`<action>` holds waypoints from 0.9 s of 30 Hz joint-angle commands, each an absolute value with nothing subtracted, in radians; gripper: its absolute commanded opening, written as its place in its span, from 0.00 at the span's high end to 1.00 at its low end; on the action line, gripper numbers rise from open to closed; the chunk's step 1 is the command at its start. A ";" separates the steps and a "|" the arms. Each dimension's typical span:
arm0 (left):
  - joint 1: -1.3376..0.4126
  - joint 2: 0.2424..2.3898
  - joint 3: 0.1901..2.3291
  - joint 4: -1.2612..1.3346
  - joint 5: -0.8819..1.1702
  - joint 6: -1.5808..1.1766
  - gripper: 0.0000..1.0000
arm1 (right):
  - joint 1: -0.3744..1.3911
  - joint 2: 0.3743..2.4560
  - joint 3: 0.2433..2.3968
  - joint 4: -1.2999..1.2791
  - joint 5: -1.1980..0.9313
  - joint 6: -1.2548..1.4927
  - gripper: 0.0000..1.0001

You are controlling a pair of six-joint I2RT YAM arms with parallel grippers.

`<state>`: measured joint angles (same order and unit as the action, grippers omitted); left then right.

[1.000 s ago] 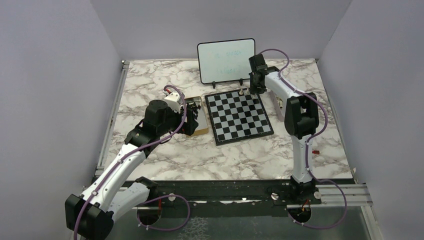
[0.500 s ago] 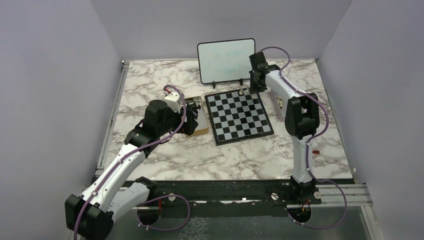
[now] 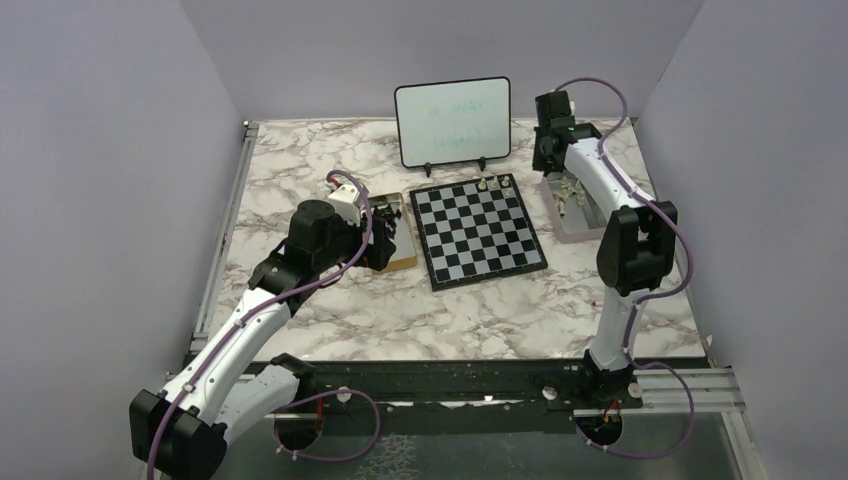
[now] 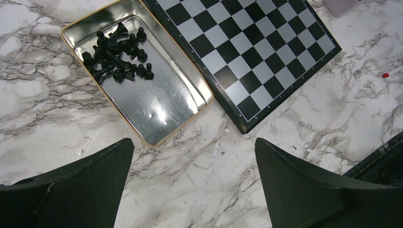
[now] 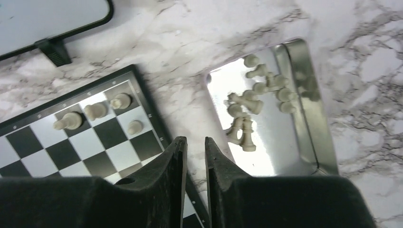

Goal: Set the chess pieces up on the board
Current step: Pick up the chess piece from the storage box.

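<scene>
The board (image 3: 478, 232) lies mid-table, and also shows in the left wrist view (image 4: 256, 52) and the right wrist view (image 5: 95, 142). Several white chess pieces (image 5: 95, 110) stand on its far right corner squares (image 3: 485, 184). More white pieces (image 5: 252, 102) lie loose in a silver tray (image 5: 309, 118) right of the board. Black pieces (image 4: 116, 57) lie heaped in a gold-rimmed tin (image 4: 161, 109) left of the board. My right gripper (image 5: 195, 140) hovers between the board's corner and the tray, jaws a narrow gap apart and empty. My left gripper (image 4: 194, 145) is wide open and empty above bare marble near the tin.
A white black-framed whiteboard (image 3: 452, 120) stands on feet behind the board. The silver tray (image 3: 570, 235) sits by the right arm. A small red object (image 4: 385, 74) lies on the marble to the board's right. Grey walls enclose the table.
My right gripper has left the board's far right corner and swung right and back, toward the silver tray. One more white piece stands at that corner. The left arm has not moved.
</scene>
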<state>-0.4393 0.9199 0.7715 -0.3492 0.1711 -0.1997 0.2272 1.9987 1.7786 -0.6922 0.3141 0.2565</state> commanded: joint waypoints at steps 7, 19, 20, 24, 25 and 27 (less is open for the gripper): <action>-0.443 0.925 0.770 -0.356 0.157 -0.191 0.01 | 0.094 1.927 1.681 -0.624 0.360 0.265 0.71; -0.443 0.922 0.768 -0.355 0.146 -0.190 0.01 | 0.008 1.987 1.577 -0.515 0.371 0.327 0.71; -0.443 0.921 0.768 -0.355 0.143 -0.190 0.01 | 0.006 1.991 1.565 -0.503 0.373 0.325 0.71; -0.443 0.922 0.765 -0.354 0.144 -0.191 0.01 | 0.006 2.002 1.527 -0.454 0.353 0.291 0.70; -0.443 0.925 0.765 -0.354 0.146 -0.191 0.01 | 0.006 1.999 1.509 -0.434 0.347 0.282 0.70; -0.443 0.932 0.768 -0.354 0.146 -0.190 0.01 | -0.020 1.991 1.481 -0.400 0.339 0.266 0.69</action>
